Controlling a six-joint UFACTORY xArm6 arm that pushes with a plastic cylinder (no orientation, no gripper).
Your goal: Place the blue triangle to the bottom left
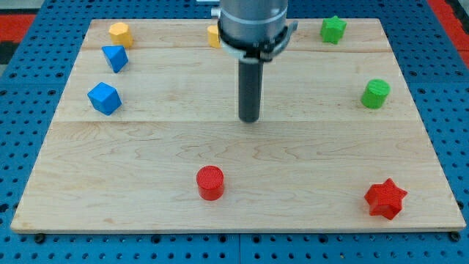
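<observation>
The blue triangle (115,58) lies near the view's top left of the wooden board (146,183). A blue cube (104,98) lies just below it. My tip (250,119) rests on the board near its middle, far to the right of both blue blocks and touching no block.
A yellow block (120,34) sits at the top left, above the blue triangle. Another yellow block (213,35) is partly hidden behind the arm at the top. A green star (333,29) and green cylinder (375,94) lie at the right. A red cylinder (210,182) and red star (385,199) lie near the bottom.
</observation>
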